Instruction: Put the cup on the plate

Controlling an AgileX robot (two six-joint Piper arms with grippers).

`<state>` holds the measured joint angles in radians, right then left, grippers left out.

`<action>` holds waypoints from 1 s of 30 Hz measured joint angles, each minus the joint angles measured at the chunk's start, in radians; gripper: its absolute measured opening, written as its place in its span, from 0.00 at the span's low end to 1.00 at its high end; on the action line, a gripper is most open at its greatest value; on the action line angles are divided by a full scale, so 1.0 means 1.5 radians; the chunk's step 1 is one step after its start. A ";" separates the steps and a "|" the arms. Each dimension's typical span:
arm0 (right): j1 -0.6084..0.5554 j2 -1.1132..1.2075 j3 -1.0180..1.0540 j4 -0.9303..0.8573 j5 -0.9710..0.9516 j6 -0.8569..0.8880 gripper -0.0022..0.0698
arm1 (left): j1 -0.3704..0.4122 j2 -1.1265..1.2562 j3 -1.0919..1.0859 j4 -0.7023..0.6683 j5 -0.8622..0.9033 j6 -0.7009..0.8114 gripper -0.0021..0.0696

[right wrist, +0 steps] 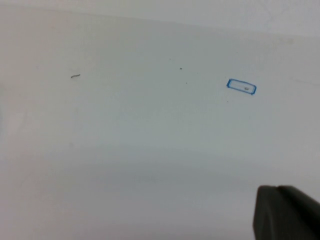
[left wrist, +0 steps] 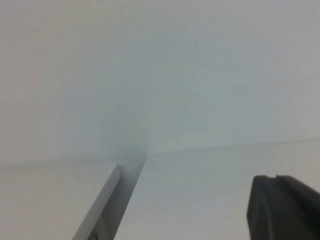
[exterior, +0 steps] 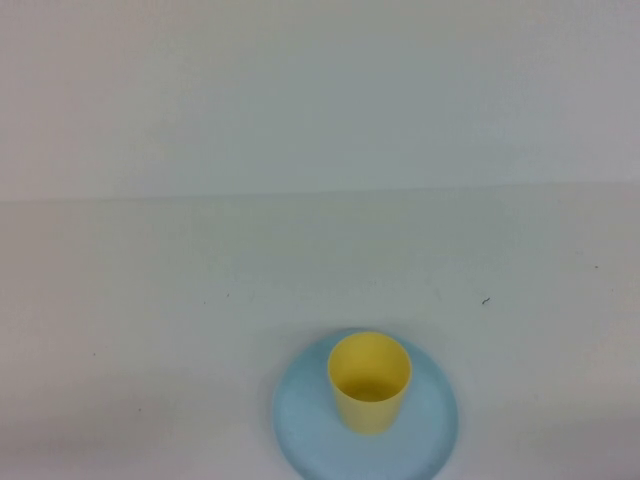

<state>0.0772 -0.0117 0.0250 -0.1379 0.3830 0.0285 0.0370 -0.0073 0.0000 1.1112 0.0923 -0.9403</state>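
Showing only as a dark tip at the edge of its own wrist view, the left gripper had its fingers pressed together with nothing between them, hanging over bare white table near a seam where two white surfaces met. The right gripper appeared the same way in its wrist view, a dark tip with fingers clenched and empty, above white tabletop that carried a small blue rectangle mark and a short dark squiggle. Neither gripper reached into the high view, so both sat well apart from the task's things.

In the high view the cup, plain yellow and upright with its mouth open upward, stood on the plate. The light blue plate lay flat on the table near the robot's edge, slightly right of centre, its near rim cut off by the frame. The cup rested roughly in the plate's middle, with blue showing on both sides of it. A tiny dark speck lay on the table beyond the plate, to the right.
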 joint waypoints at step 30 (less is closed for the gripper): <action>-0.133 0.000 -0.001 0.028 -0.001 0.025 0.03 | -0.001 0.000 0.000 -0.816 0.171 0.806 0.03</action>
<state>-0.1226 -0.0117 0.0236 -0.0952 0.3817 0.0653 0.0354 -0.0073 0.0000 -0.1127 0.3482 0.2694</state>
